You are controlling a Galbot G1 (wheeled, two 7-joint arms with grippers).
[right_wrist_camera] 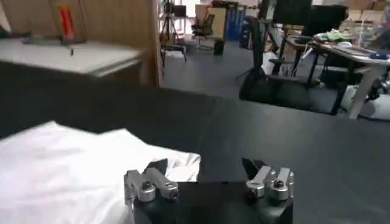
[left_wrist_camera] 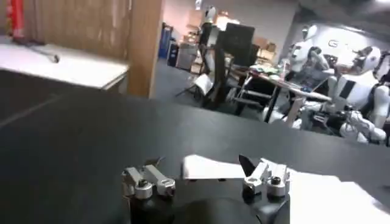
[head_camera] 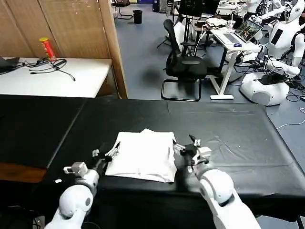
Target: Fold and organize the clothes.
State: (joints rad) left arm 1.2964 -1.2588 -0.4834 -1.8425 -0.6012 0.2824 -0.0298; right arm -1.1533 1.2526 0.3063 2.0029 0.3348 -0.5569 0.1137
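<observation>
White cotton T-shirt matt; table covering black matt cloth

We see a table under a black covering, which spans the scene from left to right and shows faint creases on its right half. Lying directly on it, near the front edge and about the middle, is a white T-shirt, folded into a rough rectangle with its plain side up. At the near left, a strip of brown tabletop shows beyond the covering's edge.
</observation>
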